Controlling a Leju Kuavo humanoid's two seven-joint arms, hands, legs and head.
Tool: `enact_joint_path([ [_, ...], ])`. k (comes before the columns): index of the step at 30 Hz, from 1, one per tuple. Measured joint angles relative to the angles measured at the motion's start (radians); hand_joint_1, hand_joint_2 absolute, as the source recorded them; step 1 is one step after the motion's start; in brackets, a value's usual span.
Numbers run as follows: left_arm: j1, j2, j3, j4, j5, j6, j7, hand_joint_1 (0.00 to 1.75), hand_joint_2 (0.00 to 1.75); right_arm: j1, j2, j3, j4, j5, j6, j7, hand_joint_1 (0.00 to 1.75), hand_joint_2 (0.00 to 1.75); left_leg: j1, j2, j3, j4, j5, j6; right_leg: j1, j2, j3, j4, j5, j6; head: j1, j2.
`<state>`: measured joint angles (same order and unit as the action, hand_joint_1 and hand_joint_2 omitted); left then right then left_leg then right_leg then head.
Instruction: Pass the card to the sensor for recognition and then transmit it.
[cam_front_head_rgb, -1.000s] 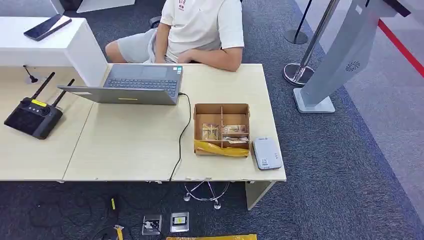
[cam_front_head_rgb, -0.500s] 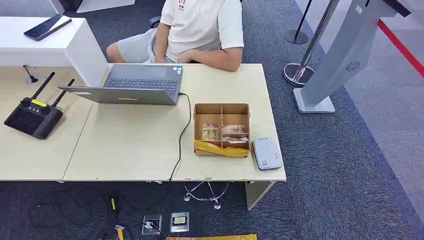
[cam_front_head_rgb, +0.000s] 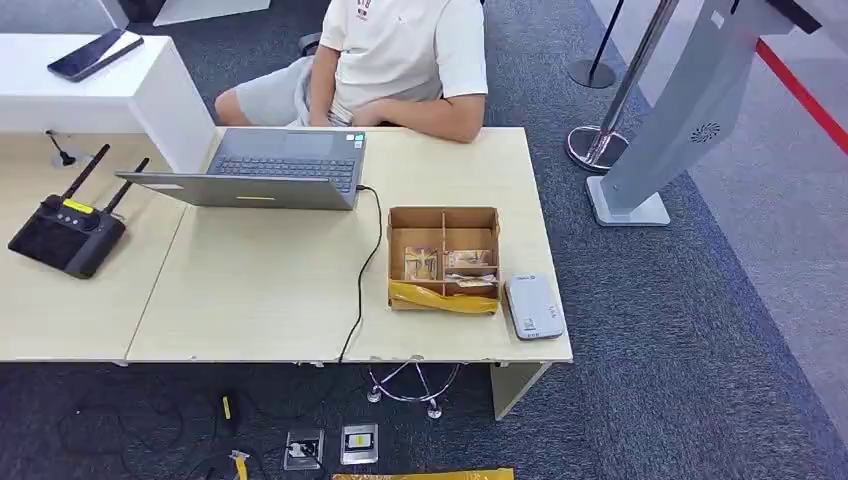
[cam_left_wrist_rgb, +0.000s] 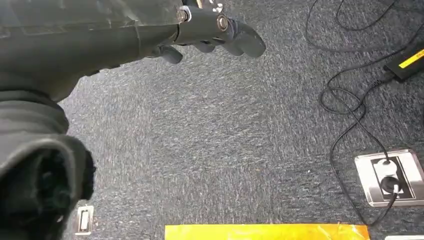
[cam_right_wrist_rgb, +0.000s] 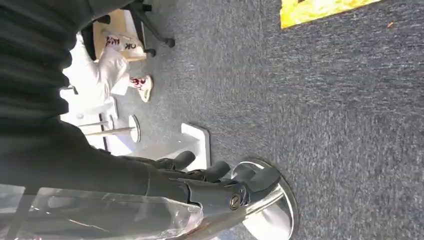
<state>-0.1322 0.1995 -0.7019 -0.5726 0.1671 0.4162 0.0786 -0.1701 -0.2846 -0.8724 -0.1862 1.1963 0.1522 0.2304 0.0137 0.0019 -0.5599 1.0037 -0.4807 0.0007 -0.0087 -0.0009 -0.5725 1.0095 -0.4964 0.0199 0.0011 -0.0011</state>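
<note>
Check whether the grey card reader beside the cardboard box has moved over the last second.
No. The card reader sits at the same spot by the table's front right corner, just right of the cardboard box, as in the earlier head views.

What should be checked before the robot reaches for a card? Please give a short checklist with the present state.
1. Cards in the cardboard box: ok, some lie in its near compartments.
2. Grey sensor free to reach: ok, beside the box at the table corner.
3. Left robot hand holds nothing: ok, it hangs over the carpet.
4. Right robot hand holds nothing: ok.
5. Person away from the box: ok, an arm rests on the far edge.
</note>
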Motion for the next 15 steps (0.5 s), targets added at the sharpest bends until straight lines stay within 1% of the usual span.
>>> enact_joint_path([
  [15,-0.001,-0.002,0.0,0.002,0.009,-0.016,-0.006,0.0,0.0,0.0,0.0,0.0,0.0,0.002,-0.007,0.01,0.0,1.75,0.0,0.0,0.0,0.0,0.0,0.0,0.0,0.0,0.0,0.0,0.0,0.0,0.0,0.0],
])
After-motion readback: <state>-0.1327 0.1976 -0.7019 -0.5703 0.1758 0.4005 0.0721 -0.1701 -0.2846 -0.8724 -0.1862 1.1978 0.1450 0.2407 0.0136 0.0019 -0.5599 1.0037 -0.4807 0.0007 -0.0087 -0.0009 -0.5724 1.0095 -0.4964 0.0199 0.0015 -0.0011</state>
